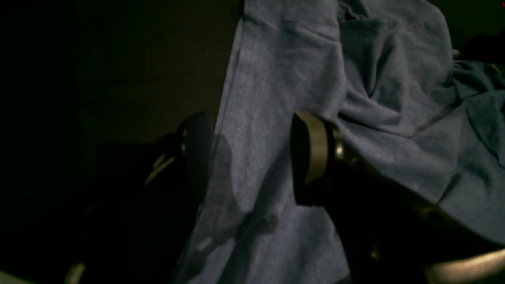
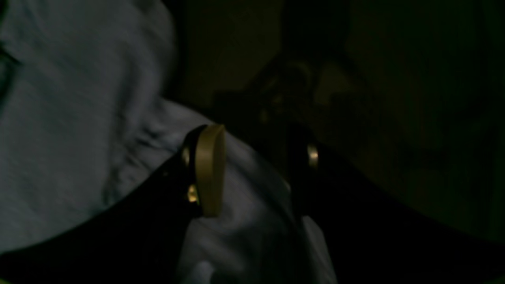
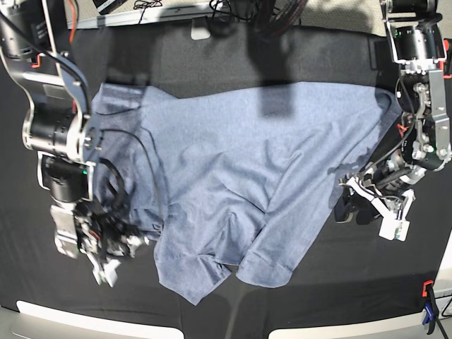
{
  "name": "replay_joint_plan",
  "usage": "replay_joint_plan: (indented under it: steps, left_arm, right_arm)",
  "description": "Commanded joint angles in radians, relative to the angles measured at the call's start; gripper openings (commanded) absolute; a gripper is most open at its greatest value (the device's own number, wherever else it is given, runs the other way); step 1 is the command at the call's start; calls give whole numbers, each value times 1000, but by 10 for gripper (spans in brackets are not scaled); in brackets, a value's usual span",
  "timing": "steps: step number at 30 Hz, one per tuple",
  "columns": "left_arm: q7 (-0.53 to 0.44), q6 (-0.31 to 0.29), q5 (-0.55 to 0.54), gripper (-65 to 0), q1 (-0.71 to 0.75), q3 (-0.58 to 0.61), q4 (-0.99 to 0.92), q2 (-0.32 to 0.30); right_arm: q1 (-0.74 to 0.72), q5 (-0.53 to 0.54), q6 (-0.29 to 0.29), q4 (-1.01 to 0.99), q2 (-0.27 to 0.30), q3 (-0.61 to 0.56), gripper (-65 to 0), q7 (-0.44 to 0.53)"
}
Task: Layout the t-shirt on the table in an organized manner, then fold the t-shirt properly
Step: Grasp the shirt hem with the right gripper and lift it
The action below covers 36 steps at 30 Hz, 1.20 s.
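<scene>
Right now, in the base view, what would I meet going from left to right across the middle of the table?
Right arm's hand → blue-grey t-shirt → left arm's hand, all over the black table.

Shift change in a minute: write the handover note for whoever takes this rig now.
Left gripper: open, jaws hovering above the t-shirt's edge, nothing pinched yet.
Right gripper: jaws partly apart with shirt fabric between them; whether it is truly clamped is hard to tell in the dark wrist view.
T-shirt: spread across the middle of the table, plain side up, but still wrinkled; the near side is bunched and turned over.
Done: rough spread.
Left: pull the edges flat, straighten the bunched near side, then do all the folds.
</scene>
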<state>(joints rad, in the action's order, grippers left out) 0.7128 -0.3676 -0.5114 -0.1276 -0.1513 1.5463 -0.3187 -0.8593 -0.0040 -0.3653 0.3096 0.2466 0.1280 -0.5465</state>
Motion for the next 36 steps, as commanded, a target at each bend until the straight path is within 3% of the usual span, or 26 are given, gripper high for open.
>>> replay_joint_plan:
  steps: [1,5,10,11,13,16,20,27,36]
  left_arm:
    - [-26,-3,-13,-356,-23,-4,18,-12]
    - [-27,-3,-13,-356,-23,-4,18,-12]
    - [-33,-3,-13,-356,-22,-4,18,-12]
    - [-33,-3,-13,-356,-23,-4,18,-12]
    - [-33,-3,-13,-356,-22,-4,18,-12]
    - [-37,-3,-13,-356,-22,-4,18,-12]
    - [-41,-3,-12,-356,-22,-4,18,-12]
    - [-41,-3,-12,-356,-22,-4,18,-12]
    - [-48,-3,-12,-356,-22,-4,18,-12]
  right_arm:
    - [-32,4,-1,13,0,2,-399,11]
    - [-7,3,-5,13,-6,2,-430,0]
    - [20,-29,-19,14,-12,2,-635,12]
    - [20,-47,-19,14,-12,2,-650,11]
    - [19,-57,-38,32,-11,2,-650,-7]
    - [21,-29,-193,105,-15,2,-650,-74]
    - [52,121,-277,279,-37,2,-650,-248]
    - [310,257,-290,749,-89,-53,-650,-399]
    - [709,213,-234,1299,-89,-190,-650,-423]
